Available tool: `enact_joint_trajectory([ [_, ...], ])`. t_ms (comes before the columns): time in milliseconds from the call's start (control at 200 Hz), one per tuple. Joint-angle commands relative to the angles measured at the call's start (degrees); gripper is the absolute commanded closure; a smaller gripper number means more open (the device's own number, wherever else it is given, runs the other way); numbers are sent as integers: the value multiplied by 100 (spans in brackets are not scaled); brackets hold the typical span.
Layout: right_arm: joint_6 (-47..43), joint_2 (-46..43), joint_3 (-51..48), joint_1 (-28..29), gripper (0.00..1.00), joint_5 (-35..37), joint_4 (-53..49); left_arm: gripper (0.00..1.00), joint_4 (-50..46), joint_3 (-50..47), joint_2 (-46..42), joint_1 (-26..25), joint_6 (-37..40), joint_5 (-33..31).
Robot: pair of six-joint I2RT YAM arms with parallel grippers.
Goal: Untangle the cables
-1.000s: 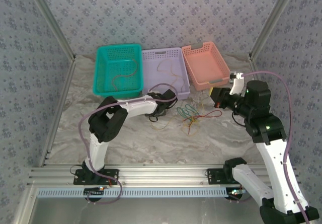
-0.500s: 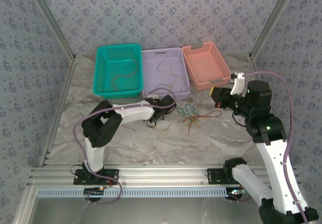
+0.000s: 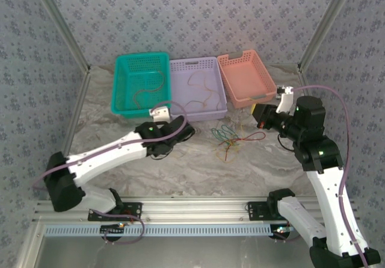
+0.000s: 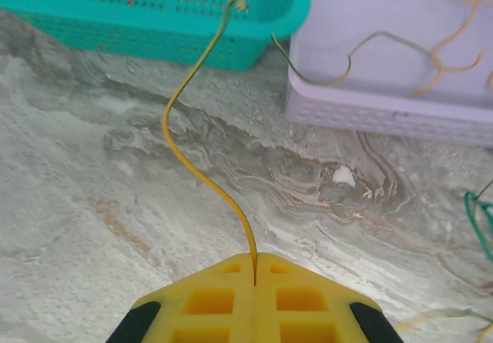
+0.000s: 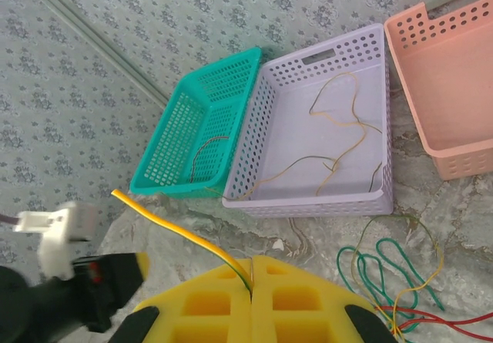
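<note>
My left gripper (image 4: 255,258) is shut on a thin yellow cable (image 4: 181,89) that arcs up over the marble to the teal basket's (image 4: 154,19) front rim. In the top view that gripper (image 3: 180,130) is raised in front of the purple basket (image 3: 198,87). My right gripper (image 5: 251,262) is shut on a yellow-green cable (image 5: 169,223) whose free end sticks up to the left. From above, the right gripper (image 3: 260,118) hangs just right of the clump of green, red and yellow cables (image 3: 231,138). The clump (image 5: 393,274) shows at the lower right of the right wrist view.
Three baskets line the far side: teal (image 3: 141,82) holding a dark wire, purple holding yellowish wires (image 3: 204,90), and a pink one (image 3: 246,78). Patterned walls enclose the marble table (image 3: 198,165). An aluminium rail (image 3: 192,211) runs along the near edge.
The left arm has risen and stretched out to the left, its gripper sliding slightly left and nearer with the yellow cable. The right arm has held still.
</note>
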Motion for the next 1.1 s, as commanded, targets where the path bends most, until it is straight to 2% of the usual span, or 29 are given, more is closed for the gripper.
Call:
enact_joint_trajectory([
  [0,119,-8,259,-22,100,-57,49,100,-540,136,-534,9,62,-261],
  [140,102,124,499,-22,100,-7,48,100,-676,206,-1018,7,131,-112],
  [340,102,228,641,-23,100,40,53,100,-188,120,-1636,15,582,335],
  [545,98,262,666,-18,100,71,249,100,-645,282,-1700,54,235,299],
  [735,137,463,834,-32,100,318,584,100,-769,-601,-2154,724,-431,608],
  [819,171,655,1020,-75,100,533,723,100,-415,-1032,-2336,972,-458,1168],
  [889,233,960,1217,-169,100,577,932,100,2,-1050,-2142,991,-213,1605],
  [954,286,1364,1454,-288,100,536,1166,100,339,-732,-1584,969,51,2148],
  [1094,325,2453,2270,-633,100,435,1572,100,779,723,-67,670,537,2700],
])
